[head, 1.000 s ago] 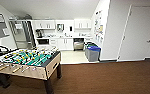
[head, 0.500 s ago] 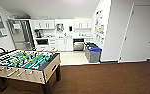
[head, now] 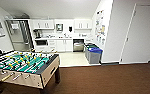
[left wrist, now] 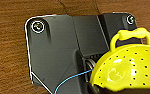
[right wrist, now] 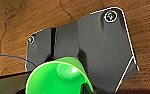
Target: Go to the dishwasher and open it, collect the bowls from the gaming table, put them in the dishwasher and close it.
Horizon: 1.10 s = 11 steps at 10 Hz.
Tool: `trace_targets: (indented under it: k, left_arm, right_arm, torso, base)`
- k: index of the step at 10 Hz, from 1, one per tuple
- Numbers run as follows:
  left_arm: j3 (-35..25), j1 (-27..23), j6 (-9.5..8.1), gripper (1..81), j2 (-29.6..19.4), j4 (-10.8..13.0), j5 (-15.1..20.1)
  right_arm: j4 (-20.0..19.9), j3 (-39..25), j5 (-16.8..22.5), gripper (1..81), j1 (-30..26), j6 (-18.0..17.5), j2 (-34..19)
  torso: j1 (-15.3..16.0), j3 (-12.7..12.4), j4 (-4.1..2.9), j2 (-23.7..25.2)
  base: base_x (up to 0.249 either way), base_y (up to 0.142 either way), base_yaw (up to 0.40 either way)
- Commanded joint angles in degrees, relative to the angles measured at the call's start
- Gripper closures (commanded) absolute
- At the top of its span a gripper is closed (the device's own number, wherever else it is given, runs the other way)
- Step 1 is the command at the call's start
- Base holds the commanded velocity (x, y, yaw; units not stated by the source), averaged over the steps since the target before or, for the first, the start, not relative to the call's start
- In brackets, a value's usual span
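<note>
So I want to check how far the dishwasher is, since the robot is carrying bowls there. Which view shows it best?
The head view: the dishwasher sits under the far kitchenette counter, its front silver, beyond the blue bins. The wrist views show a yellow perforated bowl and a green bowl over brown floor, not the dishwasher.

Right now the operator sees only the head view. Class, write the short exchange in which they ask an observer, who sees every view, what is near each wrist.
Operator: I see the dishwasher ahead, across the room. What is by the left wrist?
Observer: A yellow bowl with small holes and a loop handle, close to the camera.
Operator: And by the right wrist?
Observer: A bright green bowl, smooth and without holes, also close to the camera.
</note>
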<state>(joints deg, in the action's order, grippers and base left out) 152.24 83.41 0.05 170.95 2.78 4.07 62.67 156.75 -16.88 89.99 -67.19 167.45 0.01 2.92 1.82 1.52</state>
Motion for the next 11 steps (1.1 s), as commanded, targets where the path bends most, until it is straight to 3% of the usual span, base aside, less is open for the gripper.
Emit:
trace_targets:
  k: [1,11]
  left_arm:
    - [-0.3,-2.9,0.30,81.1,-0.1,0.4,3.1]
    - [-0.3,-3.0,0.30,81.1,0.0,0.5,3.1]
  right_arm:
    - [0.4,0.0,1.4,81.1,-2.5,0.1,-0.7]
    - [0.4,0.2,1.4,81.1,-2.5,0.1,-0.7]
  torso:
    - [0.0,0.0,0.00,0.0]
    - [0.0,0.0,0.00,0.0]
  base:
    - [0.190,0.000,0.000]
    - [0.190,0.000,0.000]
